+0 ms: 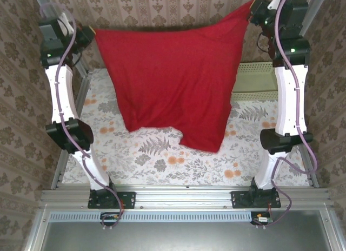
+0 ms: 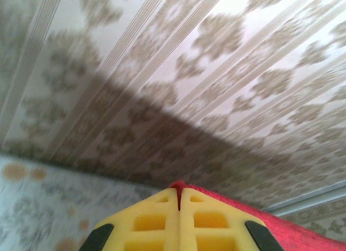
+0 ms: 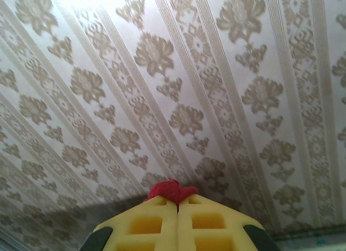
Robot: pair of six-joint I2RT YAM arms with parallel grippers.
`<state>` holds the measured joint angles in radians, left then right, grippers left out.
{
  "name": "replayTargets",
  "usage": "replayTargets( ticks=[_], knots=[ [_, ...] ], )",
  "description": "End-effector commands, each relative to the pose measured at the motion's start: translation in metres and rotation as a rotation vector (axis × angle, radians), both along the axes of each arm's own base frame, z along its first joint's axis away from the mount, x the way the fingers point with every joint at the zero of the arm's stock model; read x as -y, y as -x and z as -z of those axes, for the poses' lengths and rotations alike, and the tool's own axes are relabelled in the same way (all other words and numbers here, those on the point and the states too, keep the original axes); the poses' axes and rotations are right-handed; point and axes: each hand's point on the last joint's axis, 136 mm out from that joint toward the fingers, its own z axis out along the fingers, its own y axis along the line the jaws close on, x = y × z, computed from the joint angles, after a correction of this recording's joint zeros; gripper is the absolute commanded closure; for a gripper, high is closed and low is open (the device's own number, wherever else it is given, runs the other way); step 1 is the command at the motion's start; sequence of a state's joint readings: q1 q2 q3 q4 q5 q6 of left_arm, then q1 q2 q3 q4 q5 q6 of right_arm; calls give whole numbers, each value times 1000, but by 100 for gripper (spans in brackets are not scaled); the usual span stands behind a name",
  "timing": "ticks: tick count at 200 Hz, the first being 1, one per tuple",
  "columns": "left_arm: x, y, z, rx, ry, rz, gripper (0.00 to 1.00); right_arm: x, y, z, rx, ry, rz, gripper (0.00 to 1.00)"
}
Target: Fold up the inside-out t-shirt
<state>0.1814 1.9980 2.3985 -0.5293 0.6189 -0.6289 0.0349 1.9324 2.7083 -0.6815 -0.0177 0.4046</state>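
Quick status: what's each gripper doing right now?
Left gripper: shut on a top corner of the t-shirt.
Right gripper: shut on the t-shirt's other top corner.

I hold both of my white arms with black joints up high. My left arm point(image 1: 62, 94) stands on the left side and my right arm point(image 1: 289, 94) on the right, well apart. The left gripper point(image 2: 179, 194), with yellow blocky fingers, is squeezed tight on an edge of the red cloth t-shirt point(image 1: 173, 83). The right gripper point(image 3: 177, 199), yellow too, pinches another edge the same way.
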Motion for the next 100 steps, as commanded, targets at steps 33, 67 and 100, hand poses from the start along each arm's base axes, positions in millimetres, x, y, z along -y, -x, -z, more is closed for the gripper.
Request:
replayTargets(
  ticks=[33,67,100],
  knots=[
    [8,76,-139,371,-34,42,100,7,101,-117,340,-32,-5,100],
    [14,102,-117,372,-66,69,100,-11,101,-69,166,15,-102,100],
    [27,134,-40,259,-31,109,100,-26,111,47,-96,-37,-190,100]
  ],
)
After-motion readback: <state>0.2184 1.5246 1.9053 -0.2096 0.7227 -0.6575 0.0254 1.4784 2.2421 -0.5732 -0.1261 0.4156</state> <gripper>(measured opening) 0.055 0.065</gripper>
